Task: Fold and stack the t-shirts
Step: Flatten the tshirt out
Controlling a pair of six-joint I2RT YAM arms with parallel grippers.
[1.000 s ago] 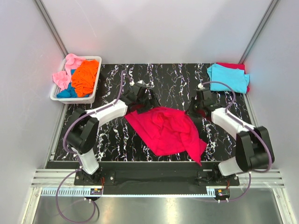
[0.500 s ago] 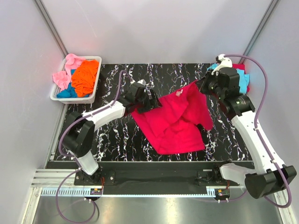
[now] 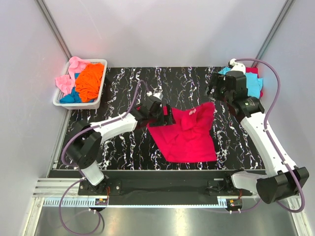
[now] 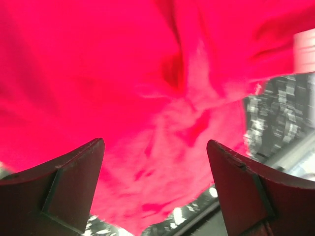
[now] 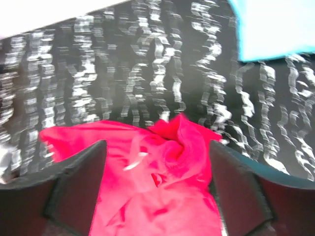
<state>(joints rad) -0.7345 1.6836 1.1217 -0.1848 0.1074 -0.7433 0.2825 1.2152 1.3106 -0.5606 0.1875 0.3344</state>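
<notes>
Overhead view: right gripper (image 3: pixel 212 93) has let go. Half a second ago it held a corner of the red shirt (image 3: pixel 187 137) up toward 2 o'clock, cloth stretched in the air. Now that corner is down, and the gripper hangs clear above the table (image 3: pixel 118 147), between the shirt and the cyan shirt (image 3: pixel 246 83) at 2 o'clock. Left gripper (image 3: pixel 166 118) has shifted slightly inward and sits at the shirt's 9 o'clock edge. Basket (image 3: pixel 63 101) at 10 o'clock holds the orange shirt (image 3: pixel 91 78), pink shirt (image 3: pixel 69 73) and blue shirt (image 3: pixel 69 97).

Finding: the pull has left the red shirt more compact than a second ago, but not flat. It lies mid-table as a rough square with a bunched ridge running toward 1 o'clock. In my judgement it needs more smoothing before any fold.

Left wrist view: fingers spread wide, nothing pinched. Red cloth fills the frame beyond them, creased and bunched, with table showing at 4 o'clock.

Right wrist view: fingers stand wide apart and empty. Below lies the shirt's far edge, crumpled into a peak at centre. A corner of the cyan shirt shows at 1 o'clock, well apart from the red.
</notes>
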